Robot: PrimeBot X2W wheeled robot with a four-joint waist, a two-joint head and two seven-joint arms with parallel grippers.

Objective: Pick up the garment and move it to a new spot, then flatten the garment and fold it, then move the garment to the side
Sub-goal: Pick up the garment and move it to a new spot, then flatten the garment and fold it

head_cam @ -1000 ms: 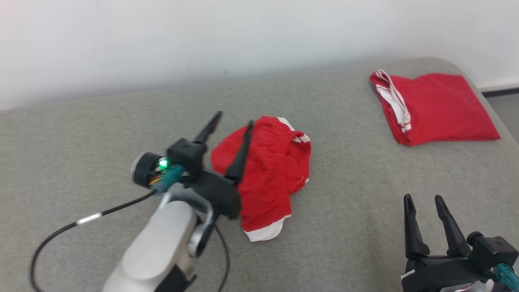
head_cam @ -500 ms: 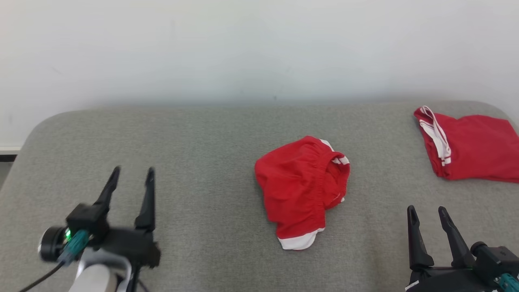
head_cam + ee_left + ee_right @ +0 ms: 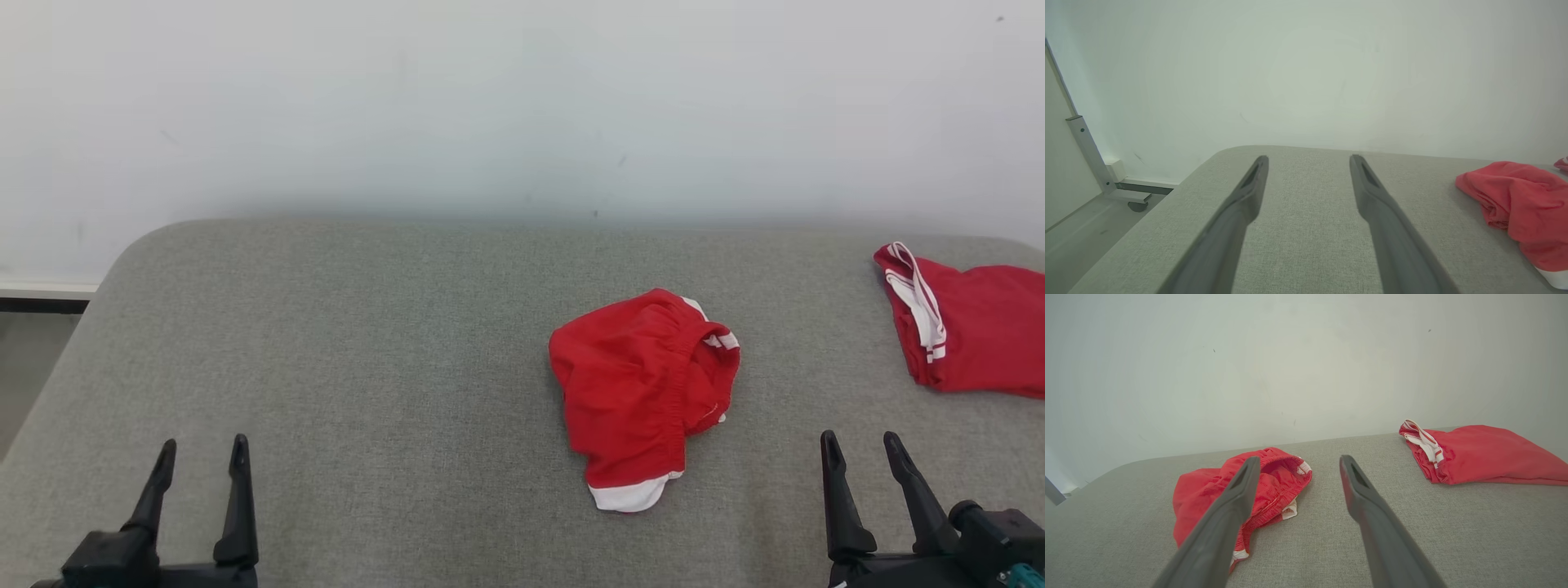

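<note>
A crumpled pair of red shorts with white trim [image 3: 645, 392] lies in a heap right of the middle of the grey padded table [image 3: 367, 343]. The same heap sits at the right edge of the left wrist view [image 3: 1519, 208] and behind the left finger in the right wrist view [image 3: 1274, 482]. My left gripper [image 3: 202, 447] rests open at the lower left, far from the shorts, with nothing between its fingers. At the lower right my right gripper [image 3: 861, 441] is open and empty too, a little to the right of the heap and nearer the table's front.
A second red garment with white stripes [image 3: 967, 327] lies folded at the table's far right [image 3: 1482, 455]. A pale wall [image 3: 522, 106] runs behind the table. Past the table's rounded left corner are the floor and a metal frame leg [image 3: 1090, 159].
My left arm has drawn back from the shorts to the lower left, open and empty. The head camera has tilted up and turned, shifting the whole picture. The shorts lie where they were.
</note>
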